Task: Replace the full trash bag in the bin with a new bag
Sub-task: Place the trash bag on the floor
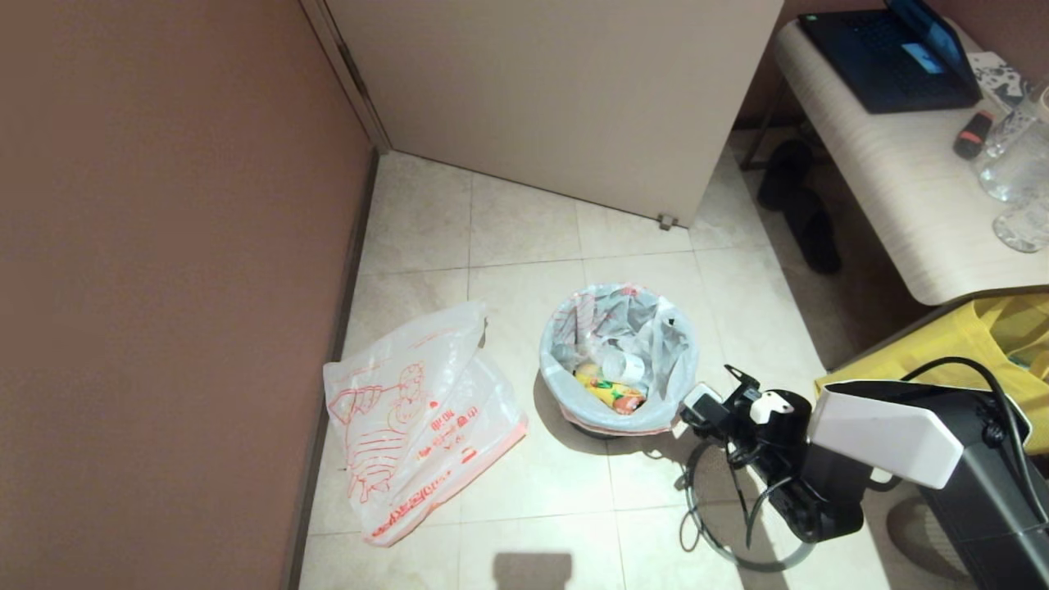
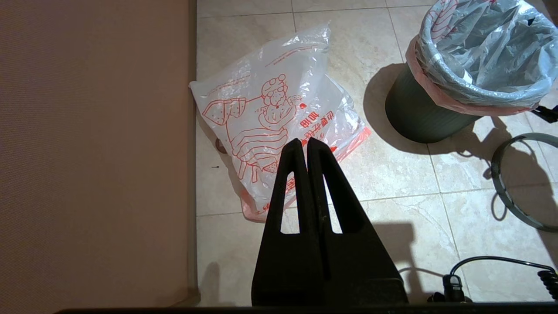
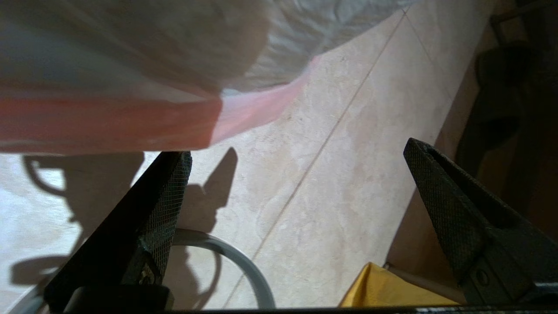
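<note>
the bin (image 1: pixel 574 414) stands in the middle of the tiled floor (image 1: pixel 524 238), with open tiles behind it up to the door (image 1: pixel 557 90) and between it and the new bag (image 1: pixel 418 418), which lies flat by the wall (image 1: pixel 164 246) and hems in that side. on the other side the right pincer (image 1: pixel 711 392), spread wide, sits just beside the full trash bag (image 1: pixel 619 352) at the bin's rim, and the grey hoop (image 1: pixel 729 533) lies on the floor under that arm. further right the surface (image 1: pixel 901 188), the yellow tote (image 1: pixel 967 344) and the dark slippers (image 1: pixel 803 213) close off the way.
</note>
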Available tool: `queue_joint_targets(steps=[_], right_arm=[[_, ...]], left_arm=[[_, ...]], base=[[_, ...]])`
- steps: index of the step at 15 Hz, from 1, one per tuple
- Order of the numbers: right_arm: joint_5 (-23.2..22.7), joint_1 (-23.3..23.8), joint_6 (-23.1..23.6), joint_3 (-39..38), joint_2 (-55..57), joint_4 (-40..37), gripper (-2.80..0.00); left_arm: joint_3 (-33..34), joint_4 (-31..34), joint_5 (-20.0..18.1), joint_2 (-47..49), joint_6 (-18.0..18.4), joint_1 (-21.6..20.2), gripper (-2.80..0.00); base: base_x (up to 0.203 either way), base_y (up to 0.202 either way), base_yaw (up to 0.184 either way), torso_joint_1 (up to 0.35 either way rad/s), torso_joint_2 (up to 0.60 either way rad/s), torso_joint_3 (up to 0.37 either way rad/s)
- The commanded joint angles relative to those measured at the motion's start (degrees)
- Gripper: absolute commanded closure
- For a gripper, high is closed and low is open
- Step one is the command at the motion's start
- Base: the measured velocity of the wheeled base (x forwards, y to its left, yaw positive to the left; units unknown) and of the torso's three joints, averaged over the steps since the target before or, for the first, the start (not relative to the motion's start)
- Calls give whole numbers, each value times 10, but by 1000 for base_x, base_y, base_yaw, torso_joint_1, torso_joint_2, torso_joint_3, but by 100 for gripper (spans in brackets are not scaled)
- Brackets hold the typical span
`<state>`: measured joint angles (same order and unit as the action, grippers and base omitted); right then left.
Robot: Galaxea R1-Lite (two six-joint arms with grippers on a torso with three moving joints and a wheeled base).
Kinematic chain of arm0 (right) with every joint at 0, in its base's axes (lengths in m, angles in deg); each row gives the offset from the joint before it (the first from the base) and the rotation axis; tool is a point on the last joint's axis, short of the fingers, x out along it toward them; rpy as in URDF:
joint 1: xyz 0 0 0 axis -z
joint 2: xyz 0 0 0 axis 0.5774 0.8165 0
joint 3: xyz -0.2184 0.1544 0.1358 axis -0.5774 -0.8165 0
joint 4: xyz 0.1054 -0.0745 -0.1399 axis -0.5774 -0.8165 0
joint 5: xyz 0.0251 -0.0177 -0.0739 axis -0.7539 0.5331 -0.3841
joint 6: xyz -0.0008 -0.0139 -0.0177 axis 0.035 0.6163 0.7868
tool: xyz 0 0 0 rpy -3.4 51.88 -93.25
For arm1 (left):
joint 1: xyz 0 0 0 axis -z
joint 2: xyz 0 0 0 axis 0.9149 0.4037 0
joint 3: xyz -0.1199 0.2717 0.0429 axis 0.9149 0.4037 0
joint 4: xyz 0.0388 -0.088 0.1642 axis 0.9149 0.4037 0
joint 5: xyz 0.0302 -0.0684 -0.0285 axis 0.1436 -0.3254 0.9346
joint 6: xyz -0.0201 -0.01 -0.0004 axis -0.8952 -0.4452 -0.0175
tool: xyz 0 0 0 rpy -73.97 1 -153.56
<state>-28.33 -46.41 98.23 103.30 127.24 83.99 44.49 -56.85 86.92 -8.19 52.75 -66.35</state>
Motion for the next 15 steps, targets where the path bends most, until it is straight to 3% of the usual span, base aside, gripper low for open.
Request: queue_joint_targets(steps=[1,5,15], right_arm=[[0,-3,-29,-37,-20,27,-280],[0,-24,-125,-87,-65,27,-280],[11,-21,-155,-44,-30,27,-280]], left_arm=[[0,0,1,1,0,0,0],[0,0,1,1,0,0,0],[0,0,0,1,0,0,0]], base=[[0,0,0,0,0,0],[0,0,0,0,0,0],[0,0,0,0,0,0]])
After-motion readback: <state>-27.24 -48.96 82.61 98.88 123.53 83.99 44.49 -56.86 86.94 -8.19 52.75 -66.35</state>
